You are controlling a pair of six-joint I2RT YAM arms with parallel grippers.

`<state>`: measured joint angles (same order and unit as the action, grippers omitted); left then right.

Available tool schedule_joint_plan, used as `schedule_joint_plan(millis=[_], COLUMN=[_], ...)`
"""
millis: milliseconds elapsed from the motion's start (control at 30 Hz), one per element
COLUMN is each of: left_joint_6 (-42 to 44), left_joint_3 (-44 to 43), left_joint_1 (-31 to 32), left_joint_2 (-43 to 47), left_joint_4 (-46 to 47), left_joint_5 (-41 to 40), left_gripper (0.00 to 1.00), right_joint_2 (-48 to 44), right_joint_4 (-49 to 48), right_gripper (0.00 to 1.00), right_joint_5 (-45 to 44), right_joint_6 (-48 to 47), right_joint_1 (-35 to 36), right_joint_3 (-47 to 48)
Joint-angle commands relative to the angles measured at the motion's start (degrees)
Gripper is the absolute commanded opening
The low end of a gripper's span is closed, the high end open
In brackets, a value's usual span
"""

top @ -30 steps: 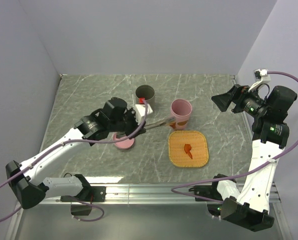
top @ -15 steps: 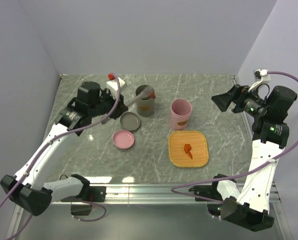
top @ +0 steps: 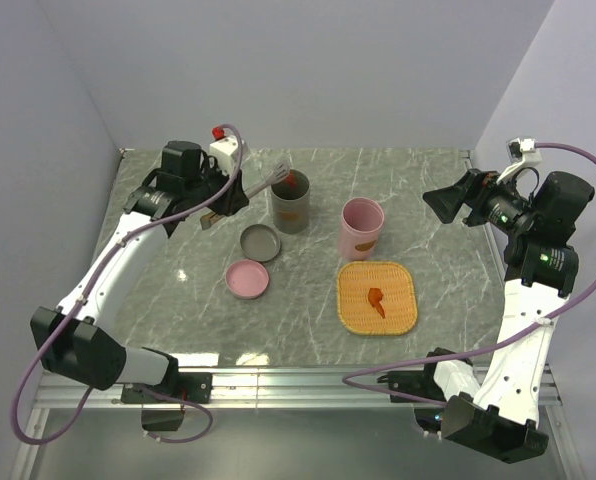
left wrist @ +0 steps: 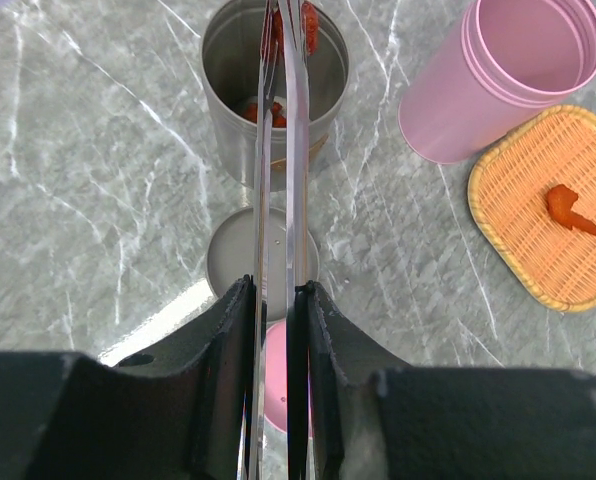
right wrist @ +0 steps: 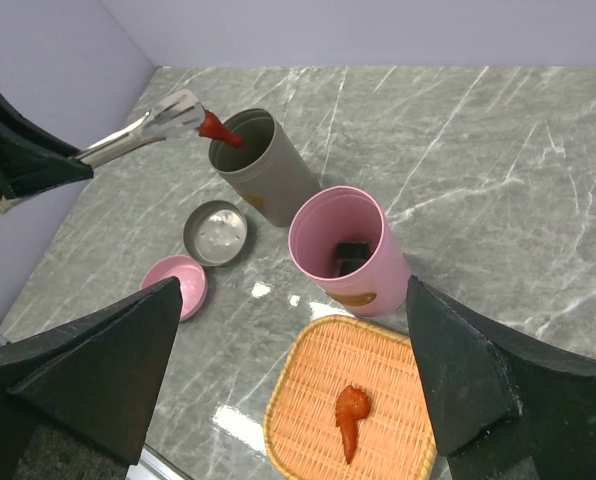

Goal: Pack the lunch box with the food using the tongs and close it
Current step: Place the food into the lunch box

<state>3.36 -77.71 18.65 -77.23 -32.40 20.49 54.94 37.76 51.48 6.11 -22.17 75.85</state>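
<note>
Two arms, top view: left pincer (top: 226, 200) clamped narrow on the tongs (top: 253, 192). A second ago it hung near the pink lid (top: 362, 225); now it has swung away, the tongs reaching ahead of it over the grey canister (top: 290, 207). The carried chunk (top: 292, 181) is pinched at the tong tips. Right pincer (top: 446, 203) spread wide, holding nothing, raised well off from the woven tray (top: 406, 290); one tray chunk (top: 375, 300) lies there.

Left wrist view: tongs (left wrist: 278, 150) run straight out between the pincer fingers (left wrist: 233, 330); carried chunk (left wrist: 309, 25) sits over the grey canister's (left wrist: 228, 70) far rim; red pieces (left wrist: 263, 108) lie inside; grey lid (left wrist: 228, 262) on the table just ahead of the pincer.

Right wrist view: pink canister (right wrist: 363, 275) below the spread fingers (right wrist: 108, 350) holds a dark piece (right wrist: 350, 255); pink lid (right wrist: 173, 280) off.

Judgement: the carry looks finished and release comes next; one chunk to fetch, lids unfitted.
</note>
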Motion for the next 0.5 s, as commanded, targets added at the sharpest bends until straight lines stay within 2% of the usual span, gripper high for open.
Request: schedule_joint_plan(millis=[0,467], left_joint_6=[-0.37,1.83], left_joint_3=[-1.57,-3.15], left_joint_1=[-0.20,-0.20], left_joint_2=[-0.37,-1.17], left_joint_4=[2.43,1.11], left_joint_5=[2.19,0.95], left_gripper=[0.20,0.49], right_joint_2=[-0.36,-0.53], right_joint_4=[-0.67,-1.02], right_gripper=[1.00,1.00], right_joint_5=[-0.16,0.11], right_joint_6=[-0.66,-0.22], right_joint_1=[-0.59,-0.50], right_joint_3=[1.49,1.49])
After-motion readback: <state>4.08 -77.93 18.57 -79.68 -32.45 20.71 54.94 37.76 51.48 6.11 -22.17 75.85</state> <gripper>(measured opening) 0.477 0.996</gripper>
